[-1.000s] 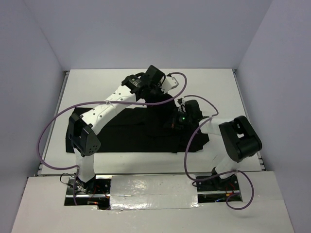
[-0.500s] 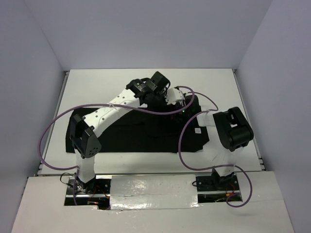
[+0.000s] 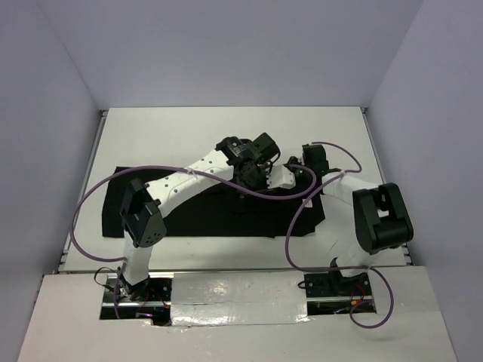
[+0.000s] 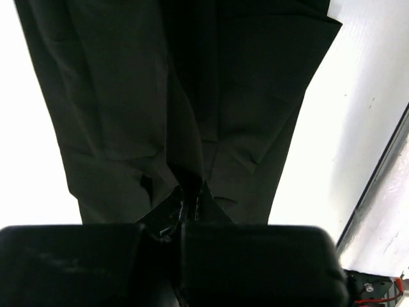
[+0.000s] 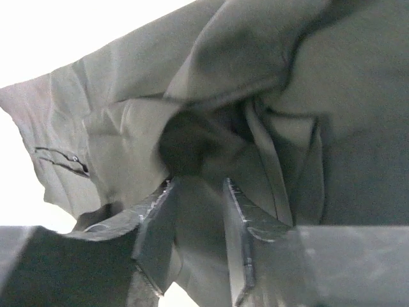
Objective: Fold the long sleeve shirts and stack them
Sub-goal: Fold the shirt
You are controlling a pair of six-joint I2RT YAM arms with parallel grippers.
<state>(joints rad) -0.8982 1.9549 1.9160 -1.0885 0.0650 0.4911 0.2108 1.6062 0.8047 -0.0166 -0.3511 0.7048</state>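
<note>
Your left gripper (image 4: 190, 203) has its fingers drawn almost together on a pinch of the black long sleeve shirt (image 3: 219, 215). From that pinch the cloth runs away in long folds, with white surface showing on either side. Your right gripper (image 5: 198, 224) is partly open, and a crumpled fold of the same shirt lies beyond the empty gap between its fingers.

Seen from above, both grippers meet close together over the far right part of the shirt. The rest of the shirt lies spread out to the left across the middle and near half of the table (image 3: 151, 136), under your left arm. The table is plain white, and pale lavender walls (image 3: 226, 53) close it in on the left, far and right sides.
</note>
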